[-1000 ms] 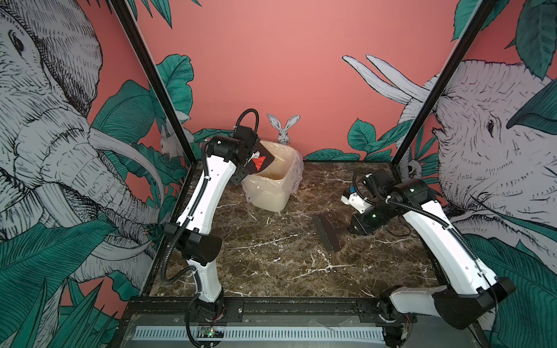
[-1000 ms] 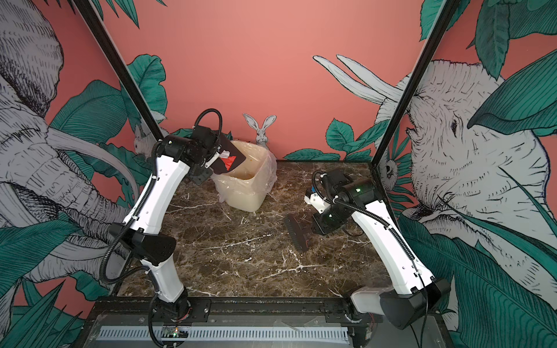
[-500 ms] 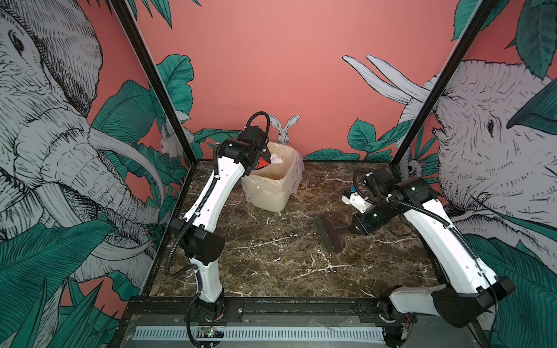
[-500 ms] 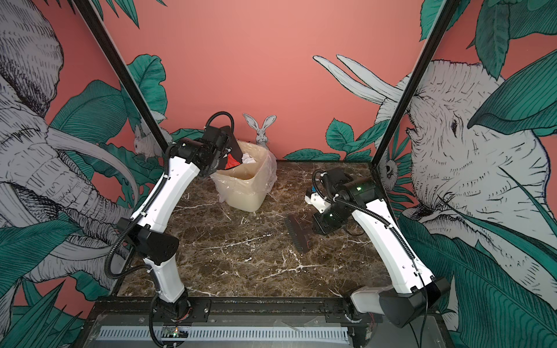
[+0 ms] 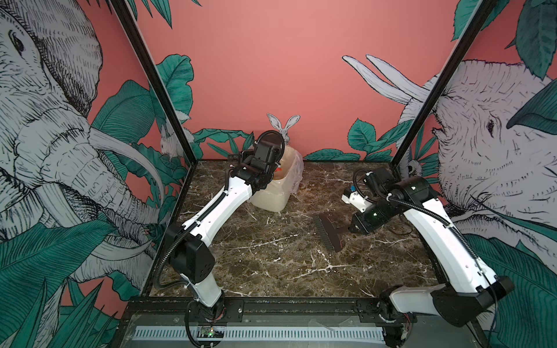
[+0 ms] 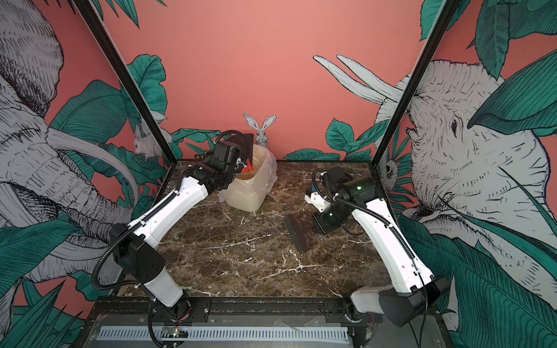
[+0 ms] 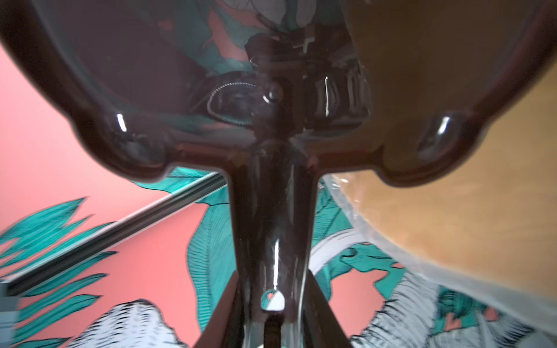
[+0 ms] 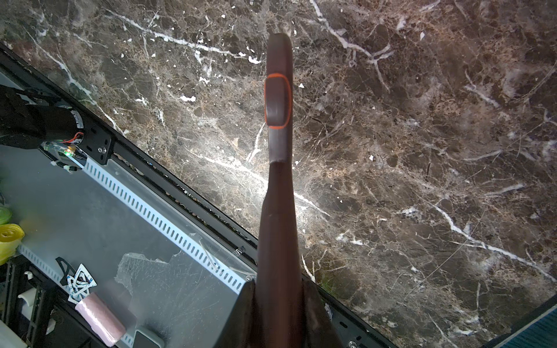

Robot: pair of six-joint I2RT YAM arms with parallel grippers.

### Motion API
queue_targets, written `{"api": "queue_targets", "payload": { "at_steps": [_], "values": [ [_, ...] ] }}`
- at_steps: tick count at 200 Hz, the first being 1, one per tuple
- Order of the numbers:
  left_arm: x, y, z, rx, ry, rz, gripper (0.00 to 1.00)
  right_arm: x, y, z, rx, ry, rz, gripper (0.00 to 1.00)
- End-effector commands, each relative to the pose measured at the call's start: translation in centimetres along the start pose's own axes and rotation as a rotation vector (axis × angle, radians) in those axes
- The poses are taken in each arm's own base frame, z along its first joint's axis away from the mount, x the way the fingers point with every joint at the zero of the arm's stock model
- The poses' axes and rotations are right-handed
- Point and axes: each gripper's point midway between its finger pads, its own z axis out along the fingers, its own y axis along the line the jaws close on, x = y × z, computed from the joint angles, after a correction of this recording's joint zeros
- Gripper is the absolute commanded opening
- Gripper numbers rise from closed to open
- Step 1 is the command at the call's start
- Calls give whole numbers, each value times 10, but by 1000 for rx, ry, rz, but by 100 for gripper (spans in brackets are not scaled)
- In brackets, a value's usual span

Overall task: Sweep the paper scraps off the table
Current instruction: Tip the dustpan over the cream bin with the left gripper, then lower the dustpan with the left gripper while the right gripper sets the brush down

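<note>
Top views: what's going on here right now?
The left gripper holds the dustpan tipped over the bin at the back of the table. Red paper scraps show at the bin's mouth. The right gripper is shut on the brush, held low, right of centre. No loose scraps are visible on the marble.

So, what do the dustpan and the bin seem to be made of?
The dustpan looks like dark brown glossy plastic, with sharp highlights and reflections. The bin seems matte, translucent cream plastic, lined with a thin clear bag, crinkled at the rim.
</note>
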Motion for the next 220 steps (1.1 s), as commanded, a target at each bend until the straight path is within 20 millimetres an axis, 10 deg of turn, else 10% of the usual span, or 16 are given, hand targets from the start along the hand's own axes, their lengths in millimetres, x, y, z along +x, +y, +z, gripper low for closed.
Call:
{"api": "queue_targets", "payload": {
  "at_steps": [1, 131, 173, 220],
  "values": [
    [21, 34, -11, -104, 34, -32, 0, -1, 2, -7, -1, -12, -16, 0],
    [53, 61, -47, -63, -36, -376, 0, -1, -10, -1, 58, -37, -7, 0],
    [34, 58, -91, 56, -207, -589, 0, -11, -26, -6, 114, -76, 6, 0],
    [-32, 25, -156, 262, -438, -712, 0, -32, -56, -23, 150, -210, 105, 0]
  ]
}}
